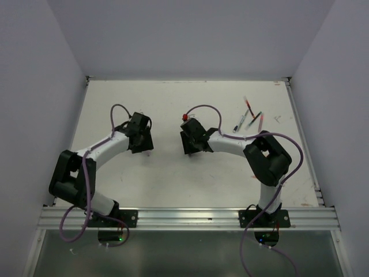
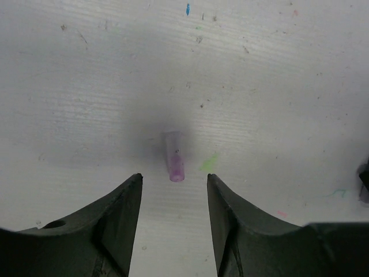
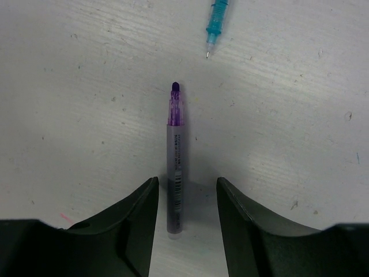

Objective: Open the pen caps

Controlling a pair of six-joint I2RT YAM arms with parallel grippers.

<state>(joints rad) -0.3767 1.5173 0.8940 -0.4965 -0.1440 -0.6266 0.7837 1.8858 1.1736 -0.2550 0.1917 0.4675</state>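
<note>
Both open, empty: left end effector (image 2: pixel 173 176) faces the pink cap (image 2: pixel 174 158) just beyond its tips; right end effector (image 3: pixel 187 180) straddles the purple pen (image 3: pixel 175 167).

My arms (image 1: pixel 104 145): white links, black joint housings, purple cables (image 1: pixel 87 173) looped alongside. My pincer fingers (image 2: pixel 115 231) are matte black with curved inner faces. Green LEDs (image 1: pixel 120 238) at both bases.

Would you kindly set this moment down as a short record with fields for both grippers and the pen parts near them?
left gripper: open, holding nothing
small translucent pink plastic cap: lying on the white table, just beyond the left jaws, untouched
right gripper: open, holding nothing
purple-grey pen with bare purple tip: lying on the table between the right jaws, uncapped
teal pen: bare tip, farther off
</note>
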